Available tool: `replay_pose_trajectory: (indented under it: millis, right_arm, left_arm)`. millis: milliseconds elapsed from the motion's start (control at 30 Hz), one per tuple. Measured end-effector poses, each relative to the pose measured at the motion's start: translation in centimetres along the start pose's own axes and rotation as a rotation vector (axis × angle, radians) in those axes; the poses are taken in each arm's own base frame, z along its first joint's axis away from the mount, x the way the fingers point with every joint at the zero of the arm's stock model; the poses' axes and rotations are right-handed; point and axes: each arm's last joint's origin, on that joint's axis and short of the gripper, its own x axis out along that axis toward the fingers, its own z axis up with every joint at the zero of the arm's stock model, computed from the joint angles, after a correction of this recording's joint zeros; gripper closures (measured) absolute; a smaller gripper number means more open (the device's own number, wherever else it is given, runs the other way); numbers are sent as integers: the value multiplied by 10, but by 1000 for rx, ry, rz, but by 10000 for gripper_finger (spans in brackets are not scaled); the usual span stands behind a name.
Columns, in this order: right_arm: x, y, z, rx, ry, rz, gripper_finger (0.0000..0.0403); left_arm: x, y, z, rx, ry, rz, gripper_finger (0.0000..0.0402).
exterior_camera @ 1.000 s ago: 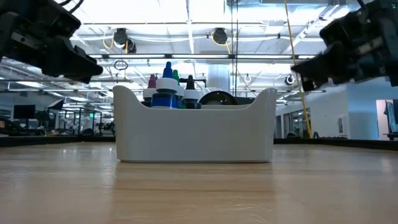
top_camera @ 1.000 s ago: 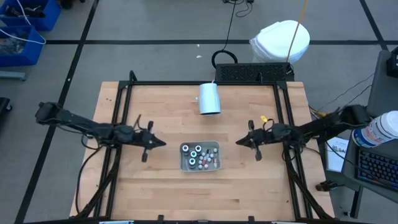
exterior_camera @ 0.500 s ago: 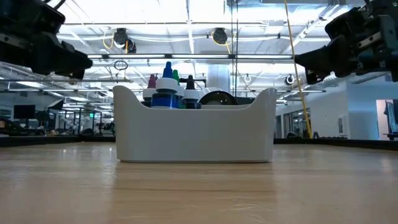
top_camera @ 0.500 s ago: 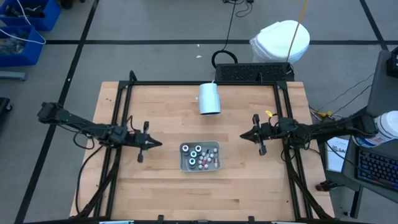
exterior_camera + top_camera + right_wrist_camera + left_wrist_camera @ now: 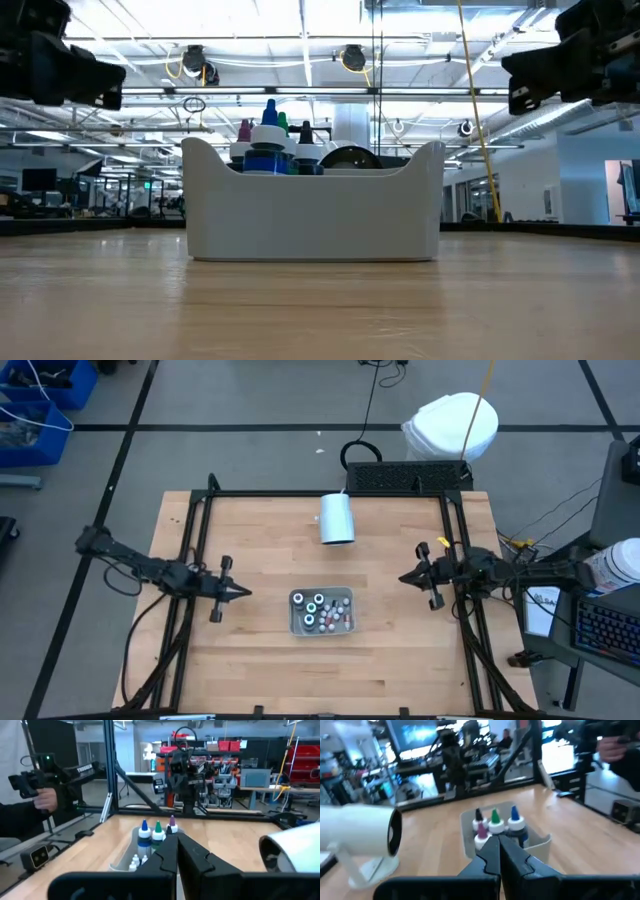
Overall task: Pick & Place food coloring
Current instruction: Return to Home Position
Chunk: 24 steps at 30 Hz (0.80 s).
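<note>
High view | food coloring (image 5: pixel 322 610) stood in gray bin (image 5: pixel 292 622), mid-table | left gripper (image 5: pixel 241 592), right gripper (image 5: pixel 405 579): fingers pressed together, empty, flanking bin, apart | risk: a low homing swing might have clipped the bin.

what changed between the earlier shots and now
Both arms drew back from the gray bin: the left gripper withdrew to the left and the right gripper to the right, both shut and empty. The bin, the food coloring bottles in it and the white cup stayed put.
</note>
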Motion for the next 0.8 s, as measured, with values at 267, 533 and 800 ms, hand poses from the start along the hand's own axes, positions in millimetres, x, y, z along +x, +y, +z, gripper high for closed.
replay_pose_trajectory:
  millis: [267,533,800]
  right_arm:
    - [-9,1,4,-45,-44,-26,403]
    - [-16,3,-3,-49,16,-25,403]
    - [-16,3,0,-78,-12,-31,403]
  left_arm:
    - [-8,5,5,86,-82,-30,401]
    - [-16,8,5,134,-113,-35,401]
    - [-15,18,5,150,-117,-1,401]
